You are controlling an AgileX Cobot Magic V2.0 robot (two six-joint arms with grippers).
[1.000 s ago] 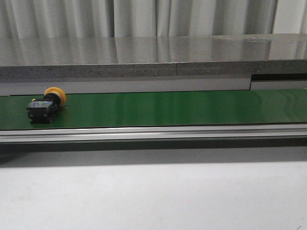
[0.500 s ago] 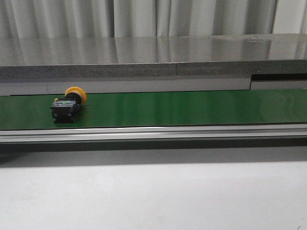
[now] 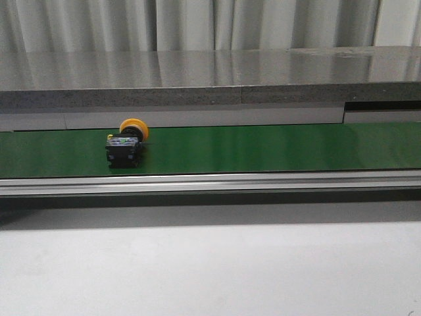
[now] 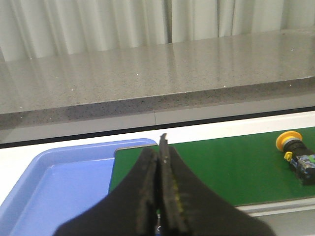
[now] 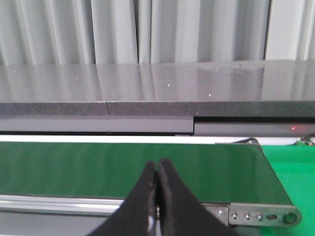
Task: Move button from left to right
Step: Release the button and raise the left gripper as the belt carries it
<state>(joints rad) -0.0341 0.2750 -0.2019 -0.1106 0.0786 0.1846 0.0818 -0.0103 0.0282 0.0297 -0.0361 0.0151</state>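
Backdrop: pale pleated curtains [image 3: 197,23] behind a long grey speckled ledge [image 3: 197,79]; in the foreground a bare light desk [image 3: 210,270].

Item 1, green conveyor belt [image 3: 263,148]: runs left to right along an aluminium rail [image 3: 210,183]. Judged to be the means of transport, which would explain why no arm is reaching.

Item 2, the button [image 3: 126,145]: lies tipped on its side on the belt, left of centre, yellow-orange cap toward the ledge, black body toward the rail. Nothing touches it. Lying flat, it looks unlikely to roll off.

Item 3, left gripper [image 4: 160,147]: jaws pressed together, empty, poised over the belt's left end. The button sits well apart from it, further along the belt.

Item 4, right gripper [image 5: 157,174]: jaws pressed together, empty, hanging above the belt near its right end roller; probably stationed to meet the button on arrival.

Item 5, blue tray [image 4: 54,187]: just beside the belt's left end; contents not visible.

Task status, judged: transfer unfinished; the button is not yet at the right.
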